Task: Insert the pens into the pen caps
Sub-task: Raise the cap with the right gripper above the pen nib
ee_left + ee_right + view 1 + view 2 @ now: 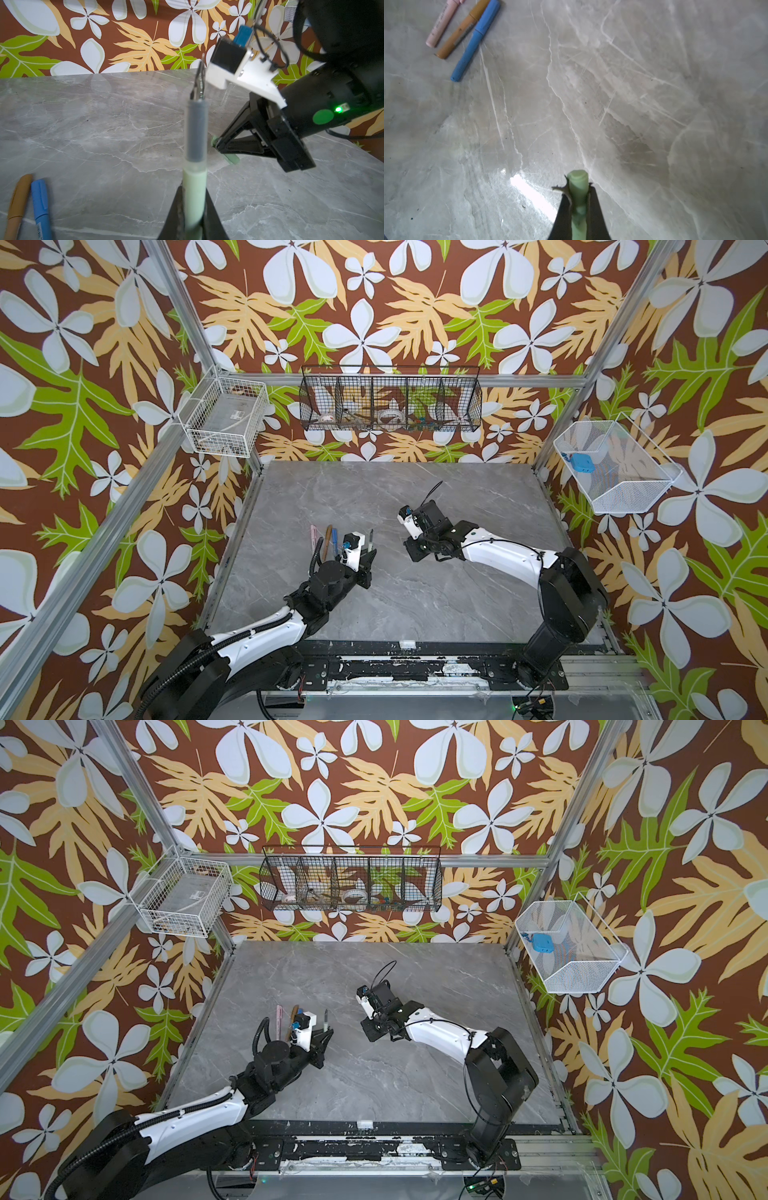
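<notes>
My left gripper (194,190) is shut on the pale green body of a grey-green pen (196,133), whose dark tip (200,83) points up and away. In both top views this pen (371,538) (326,1017) stands above the left gripper (370,551). My right gripper (578,189) is shut on a light green pen cap (578,179), held low over the grey table (654,93). In the left wrist view the cap (231,159) shows under the right gripper (217,144). Pink (442,22), brown (462,29) and blue (475,41) pens lie side by side with their caps on.
The three capped pens (324,536) lie just behind my left wrist, near the table's left edge. On the walls hang a black wire basket (390,400), a white basket at left (224,423) and a white basket at right (615,466).
</notes>
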Controlling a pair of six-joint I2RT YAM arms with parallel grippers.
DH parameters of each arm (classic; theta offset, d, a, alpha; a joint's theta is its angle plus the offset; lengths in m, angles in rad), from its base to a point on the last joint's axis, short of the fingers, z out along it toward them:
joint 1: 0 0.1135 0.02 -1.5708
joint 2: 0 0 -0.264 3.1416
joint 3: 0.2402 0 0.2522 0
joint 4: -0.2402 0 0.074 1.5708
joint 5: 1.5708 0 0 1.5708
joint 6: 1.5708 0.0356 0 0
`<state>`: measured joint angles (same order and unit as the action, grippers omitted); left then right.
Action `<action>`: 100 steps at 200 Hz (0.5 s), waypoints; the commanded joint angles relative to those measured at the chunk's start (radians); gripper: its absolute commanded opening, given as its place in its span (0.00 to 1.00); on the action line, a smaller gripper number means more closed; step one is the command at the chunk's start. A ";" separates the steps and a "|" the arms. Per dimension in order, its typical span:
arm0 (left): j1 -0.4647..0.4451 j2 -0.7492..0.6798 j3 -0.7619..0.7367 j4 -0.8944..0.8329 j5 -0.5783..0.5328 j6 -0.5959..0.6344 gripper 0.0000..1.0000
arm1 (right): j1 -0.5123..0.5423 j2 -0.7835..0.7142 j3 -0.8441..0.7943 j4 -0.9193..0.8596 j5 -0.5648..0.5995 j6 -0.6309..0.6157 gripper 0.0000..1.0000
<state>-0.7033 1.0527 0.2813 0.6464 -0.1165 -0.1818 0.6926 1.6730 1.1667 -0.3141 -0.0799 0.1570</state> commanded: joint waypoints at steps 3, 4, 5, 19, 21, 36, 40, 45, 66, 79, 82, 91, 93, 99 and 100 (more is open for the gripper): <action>-0.001 -0.001 0.007 0.042 0.031 -0.002 0.00 | -0.001 -0.068 -0.033 0.133 -0.014 0.036 0.06; -0.001 -0.002 0.007 0.043 0.032 -0.002 0.00 | -0.001 -0.071 -0.036 0.136 -0.015 0.038 0.06; -0.001 -0.002 0.007 0.043 0.032 -0.002 0.00 | -0.001 -0.074 -0.039 0.142 -0.016 0.039 0.06; -0.001 -0.004 0.005 0.047 0.046 0.002 0.00 | -0.001 -0.124 -0.079 0.210 -0.037 0.050 0.06; -0.001 -0.005 0.004 0.047 0.048 0.002 0.00 | -0.001 -0.134 -0.085 0.219 -0.040 0.053 0.06; -0.001 -0.007 0.003 0.052 0.060 0.004 0.00 | -0.003 -0.189 -0.126 0.277 -0.066 0.058 0.07; -0.001 -0.009 0.003 0.054 0.063 0.004 0.00 | -0.003 -0.204 -0.138 0.292 -0.074 0.059 0.07; -0.001 -0.010 0.000 0.057 0.068 0.004 0.00 | -0.004 -0.222 -0.150 0.311 -0.082 0.060 0.07; -0.004 -0.010 -0.002 0.067 0.085 0.003 0.00 | -0.003 -0.295 -0.202 0.402 -0.113 0.081 0.08; -0.008 -0.010 -0.003 0.072 0.090 0.005 0.00 | -0.004 -0.333 -0.234 0.473 -0.132 0.105 0.08; -0.010 -0.010 -0.003 0.073 0.092 0.008 0.00 | -0.003 -0.338 -0.240 0.491 -0.137 0.111 0.08; -0.015 -0.012 -0.005 0.080 0.098 0.012 0.00 | -0.003 -0.355 -0.261 0.549 -0.150 0.136 0.08; -0.017 -0.013 -0.006 0.082 0.098 0.013 0.00 | -0.004 -0.356 -0.266 0.566 -0.155 0.142 0.08; -0.021 -0.015 -0.008 0.086 0.098 0.015 0.00 | -0.003 -0.363 -0.280 0.613 -0.169 0.162 0.08; -0.021 -0.016 -0.009 0.086 0.098 0.015 0.00 | -0.003 -0.365 -0.282 0.622 -0.170 0.165 0.08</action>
<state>-0.7136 1.0451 0.2783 0.6765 -0.0433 -0.1810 0.6895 1.3334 0.9207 0.0917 -0.1905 0.2474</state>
